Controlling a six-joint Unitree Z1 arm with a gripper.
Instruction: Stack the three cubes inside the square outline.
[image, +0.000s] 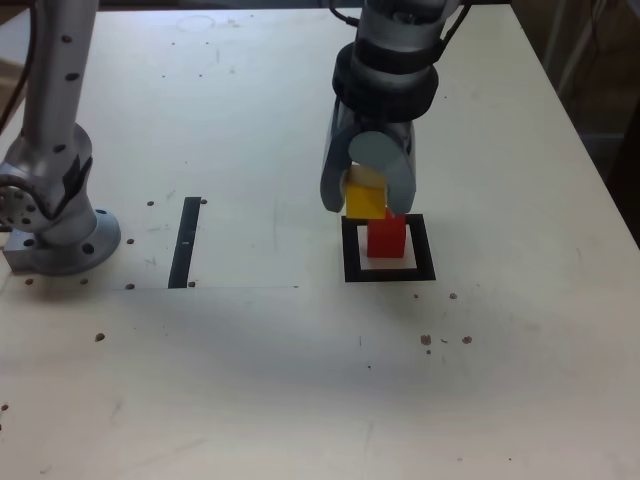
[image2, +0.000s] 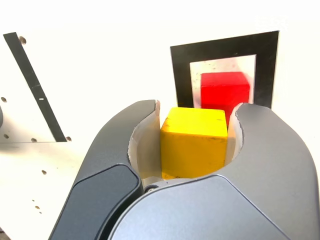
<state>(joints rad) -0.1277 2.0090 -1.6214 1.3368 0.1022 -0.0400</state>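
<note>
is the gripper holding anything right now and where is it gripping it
Yes: the gripper holds the yellow cube, its jaws pressed against two opposite side faces. The cube's top and front faces stay uncovered.

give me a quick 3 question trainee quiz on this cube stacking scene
1. True or false: the gripper is shut on the yellow cube.
2. Which cube sits inside the square outline? A green, B red, C yellow
3. What lies on the table toward the exterior view's left of the outline?

Key: 1 true. 2 B, the red cube. 3 a narrow black strip.
</note>
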